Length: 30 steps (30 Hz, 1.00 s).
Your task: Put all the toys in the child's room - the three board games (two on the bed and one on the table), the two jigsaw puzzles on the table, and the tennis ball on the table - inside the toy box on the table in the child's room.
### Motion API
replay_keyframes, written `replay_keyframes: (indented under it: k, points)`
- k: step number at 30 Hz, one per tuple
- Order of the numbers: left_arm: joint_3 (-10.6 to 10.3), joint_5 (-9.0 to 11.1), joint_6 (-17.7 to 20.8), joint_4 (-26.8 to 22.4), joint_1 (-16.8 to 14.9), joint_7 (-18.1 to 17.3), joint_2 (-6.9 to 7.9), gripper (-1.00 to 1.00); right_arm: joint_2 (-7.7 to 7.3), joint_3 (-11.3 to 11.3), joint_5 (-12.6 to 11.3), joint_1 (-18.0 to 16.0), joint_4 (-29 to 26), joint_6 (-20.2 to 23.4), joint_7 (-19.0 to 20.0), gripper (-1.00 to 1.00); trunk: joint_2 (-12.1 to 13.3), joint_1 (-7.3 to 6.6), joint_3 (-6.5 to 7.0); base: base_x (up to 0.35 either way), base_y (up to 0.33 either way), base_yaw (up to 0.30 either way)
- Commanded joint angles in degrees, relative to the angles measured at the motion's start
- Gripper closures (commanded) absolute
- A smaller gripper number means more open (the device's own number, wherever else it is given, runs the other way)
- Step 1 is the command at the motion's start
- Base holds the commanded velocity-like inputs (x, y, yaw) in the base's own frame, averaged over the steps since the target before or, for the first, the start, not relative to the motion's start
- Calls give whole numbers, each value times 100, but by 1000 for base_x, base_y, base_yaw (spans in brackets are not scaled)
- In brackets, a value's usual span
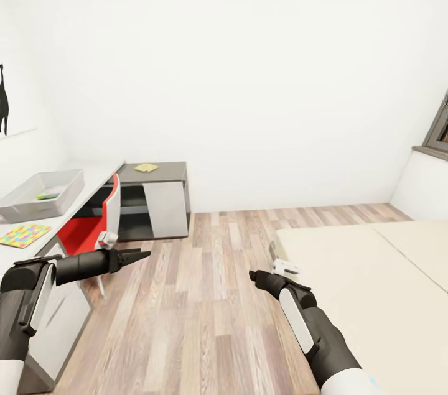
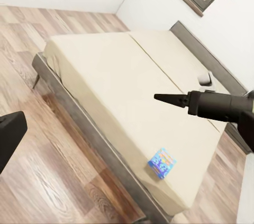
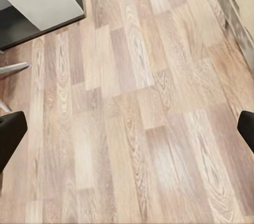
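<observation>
The toy box [image 1: 38, 194] was seen on the table [image 1: 93, 174] with a jigsaw puzzle [image 1: 23, 235] just beside it and another [image 1: 146, 167] on the far wing; a small blue board game [image 2: 162, 163] lay on the bed [image 2: 127, 81]. Both the left gripper [image 1: 138, 256] and right gripper [image 1: 255, 275] were held empty over the wood floor [image 1: 199, 295], jaws spread wide open.

Black forearms [image 1: 74, 265] with white side panels, tapering to dark pointed jaws.
</observation>
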Motion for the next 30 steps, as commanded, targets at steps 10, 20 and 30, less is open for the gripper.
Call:
replay_keyframes:
  k: [10, 20, 30]
  points:
    - [4, 0, 59, -1, -4, -20, 2, -100, -4, 10, -62, -9, -2, 17, -55, -100, -13, 5, -43, 94, 89, -219]
    - [4, -1, 59, -1, -4, -20, 2, -100, -4, 2, -62, -10, 15, 17, -55, -100, -13, 5, -84, 6, 5, -239]
    - [6, -1, 59, -1, -4, -20, 2, -100, -4, 1, -62, -10, 30, 17, -55, -100, -13, 5, -129, 0, 0, -240]
